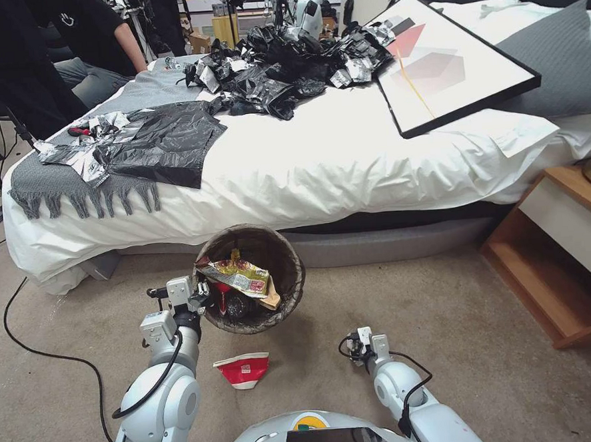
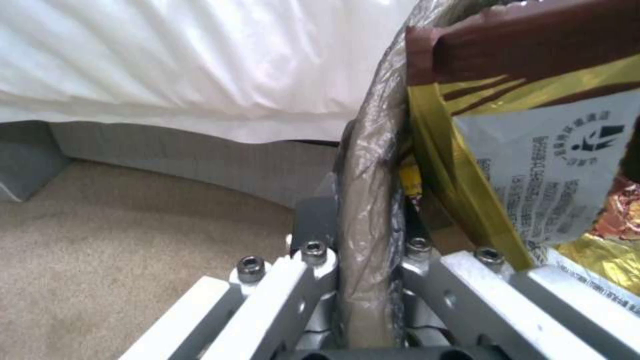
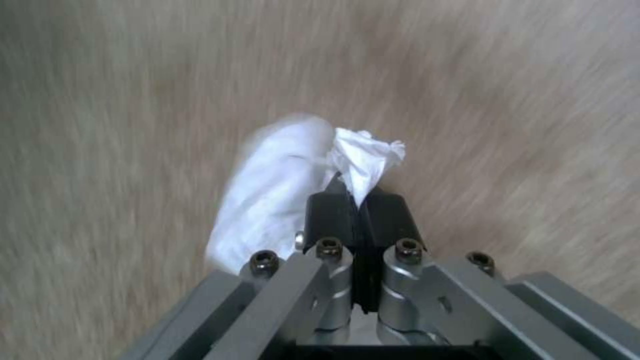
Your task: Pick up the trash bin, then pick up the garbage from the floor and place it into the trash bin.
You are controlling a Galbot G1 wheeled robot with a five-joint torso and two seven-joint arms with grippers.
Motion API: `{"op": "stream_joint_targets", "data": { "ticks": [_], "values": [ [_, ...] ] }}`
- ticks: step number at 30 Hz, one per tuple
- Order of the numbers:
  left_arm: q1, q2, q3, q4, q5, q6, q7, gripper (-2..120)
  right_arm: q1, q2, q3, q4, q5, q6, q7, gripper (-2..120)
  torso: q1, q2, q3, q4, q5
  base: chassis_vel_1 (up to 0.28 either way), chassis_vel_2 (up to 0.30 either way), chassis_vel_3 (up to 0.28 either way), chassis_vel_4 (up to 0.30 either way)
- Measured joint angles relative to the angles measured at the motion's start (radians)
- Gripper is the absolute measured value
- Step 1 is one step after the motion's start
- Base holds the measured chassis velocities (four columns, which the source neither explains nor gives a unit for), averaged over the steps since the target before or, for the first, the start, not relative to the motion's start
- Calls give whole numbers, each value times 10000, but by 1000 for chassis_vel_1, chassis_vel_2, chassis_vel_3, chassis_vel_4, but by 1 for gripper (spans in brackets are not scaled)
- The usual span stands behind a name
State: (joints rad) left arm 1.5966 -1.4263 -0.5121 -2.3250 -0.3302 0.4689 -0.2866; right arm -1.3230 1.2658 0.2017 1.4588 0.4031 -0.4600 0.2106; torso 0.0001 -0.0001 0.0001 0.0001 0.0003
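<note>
The trash bin [image 1: 252, 280] is held above the carpet [image 1: 463, 344] before the bed [image 1: 318, 159], its liner-covered rim [image 2: 363, 200] pinched between the fingers of the left end effector [image 1: 200, 295], and a yellow snack wrapper [image 1: 239, 274] is seen lying across its mouth over other litter. A white tissue [image 3: 363, 160] is clamped in the pressed-together pads of the right end effector [image 3: 359, 200], which is held low over the carpet (to the right of the bin). A red-and-white paper cup [image 1: 243, 370], crushed flat, is left on the carpet between the two arms, just below the bin.
</note>
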Motion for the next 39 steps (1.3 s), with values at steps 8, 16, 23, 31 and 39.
{"op": "stream_joint_targets", "data": {
  "ticks": [8, 16, 23, 31, 39],
  "values": [
    [31, 4, -1, -1, 6, 0, 3, 4, -128, -32, 225, 793, -22, 552, 183, 0, 0, 0, 0, -5, -5, 0, 0, 0, 0],
    [49, -1, 10, 29, 12, -1, 3, 4, -269, 12, 520, 3142, -1692, 3660, 147, 0, 0, 0, -1, -1, -4, 0, 0, 0, 0],
    [68, -1, 113, 114, -6, 74, -20, 4, -251, 98, 502, 4872, -2765, 7704, -2331, 0, 0, 0, -1, -1, -4, 0, 0, 0, 0],
    [104, -10, 155, 122, -18, 134, -27, 4, -297, -35, 90, 6402, -2827, 8658, -4397, 0, -1, 0, -1, -1, -5, 0, 0, 0, 0],
    [135, -51, 239, 102, -34, 258, -98, 4, -198, -201, -874, 5939, -3118, 8435, -4521, 0, -1, 0, -1, 0, -4, 0, 0, 0, 0]
  ]
}}
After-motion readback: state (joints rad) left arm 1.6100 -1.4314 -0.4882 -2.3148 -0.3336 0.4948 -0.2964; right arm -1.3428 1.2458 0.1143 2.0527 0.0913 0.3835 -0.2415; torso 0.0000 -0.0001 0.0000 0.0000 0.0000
